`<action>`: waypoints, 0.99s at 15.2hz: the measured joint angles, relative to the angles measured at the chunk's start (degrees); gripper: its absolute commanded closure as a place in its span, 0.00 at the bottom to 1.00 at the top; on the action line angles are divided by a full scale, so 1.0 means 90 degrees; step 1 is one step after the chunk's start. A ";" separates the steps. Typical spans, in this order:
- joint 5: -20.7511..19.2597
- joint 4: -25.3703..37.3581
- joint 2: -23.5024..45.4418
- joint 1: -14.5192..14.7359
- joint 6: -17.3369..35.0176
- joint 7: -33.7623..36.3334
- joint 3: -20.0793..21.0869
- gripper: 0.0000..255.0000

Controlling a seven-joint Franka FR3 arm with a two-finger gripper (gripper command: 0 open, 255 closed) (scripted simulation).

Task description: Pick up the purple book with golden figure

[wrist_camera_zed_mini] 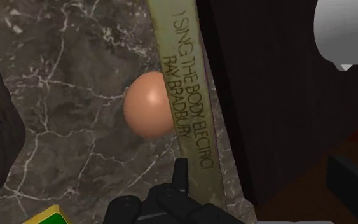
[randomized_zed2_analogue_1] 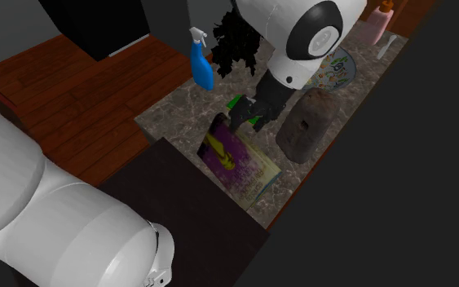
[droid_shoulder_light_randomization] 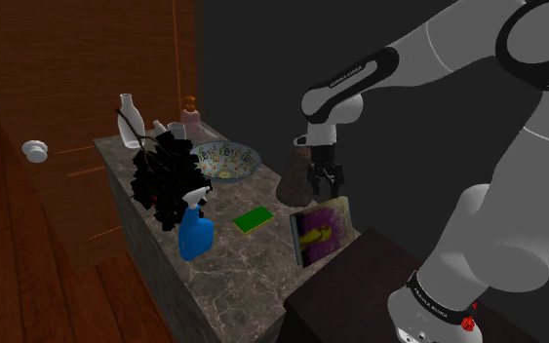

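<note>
**Pincer over the book**

Your pincer (droid_shoulder_light_randomization: pixel 326 183) hangs just above the purple book (droid_shoulder_light_randomization: pixel 323 230), which is tilted on edge on the worktop (droid_shoulder_light_randomization: pixel 221 259). You cannot tell whether it is spread. An orange egg (wrist_camera_zed_mini: pixel 147 105) lies beside the spine.

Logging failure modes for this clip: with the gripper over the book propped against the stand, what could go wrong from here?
1. The book stands on edge, spine up, against the dark stand. There seems little room on that side, so the gripper may strike the stand.
2. An orange egg-shaped thing sits close against the book's other face. A descent there could knock it rolling.
3. A nudge might also tip the book flat.
</note>
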 measured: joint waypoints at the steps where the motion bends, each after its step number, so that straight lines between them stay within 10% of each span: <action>1: 0.0087 0.0056 0.0301 0.0055 0.0089 -0.0361 0.0071 0.00; 10: 0.0367 0.0058 0.1158 0.0060 0.0673 -0.1092 0.0224 0.00; 11: 0.0380 0.0057 0.1181 0.0061 0.0693 -0.1097 0.0230 1.00; 15: 0.0395 0.0059 0.1201 0.0063 0.0714 -0.1103 0.0237 1.00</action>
